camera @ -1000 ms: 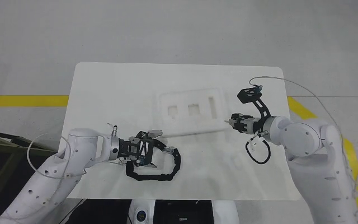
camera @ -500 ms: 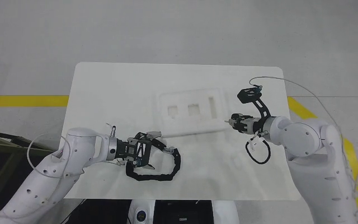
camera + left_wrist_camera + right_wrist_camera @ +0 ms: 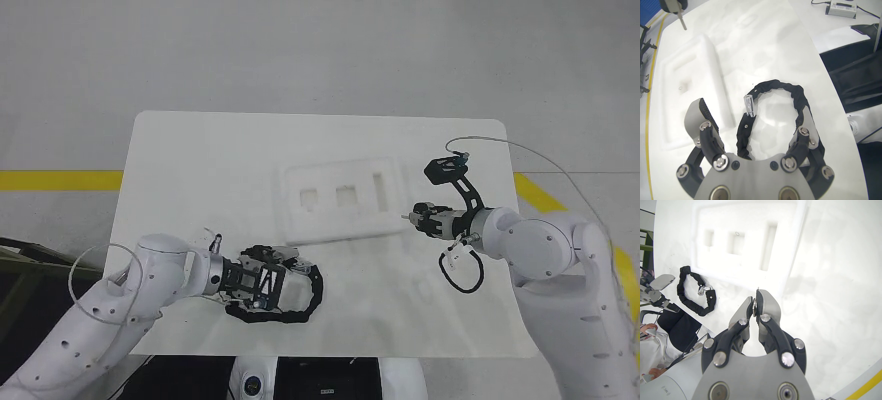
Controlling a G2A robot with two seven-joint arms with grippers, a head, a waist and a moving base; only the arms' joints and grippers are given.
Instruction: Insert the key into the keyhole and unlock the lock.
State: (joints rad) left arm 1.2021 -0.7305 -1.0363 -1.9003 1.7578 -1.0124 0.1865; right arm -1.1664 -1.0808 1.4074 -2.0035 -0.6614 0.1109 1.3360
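Closest to the robot, just short of the foam tray's [image 3: 340,230] near left corner, the lock [image 3: 797,94] lies flat on the white table [image 3: 190,160]. It is a loop of chain in a black fabric sleeve, and its ends meet at a short chrome cylinder [image 3: 749,105] on the side toward the tray. The left gripper [image 3: 268,285] sits well above it with its jaws spread wide. One finger is on the tray side of the cylinder, near the foam's edge, and the other is at the far curve of the loop. That second finger does not touch the sleeve but only hangs in front of it.

Beyond the lock, the tray lies lengthwise across the middle of the table. It has three rectangular recesses in a row, and something small and ring-like sits in the middle one.

Off the tray's right short end, level with its near edge, the right gripper [image 3: 754,297] is pinched tight on the head of the key [image 3: 682,20]. The key's thin blade sticks out past the fingertips toward the tray, well apart from the lock
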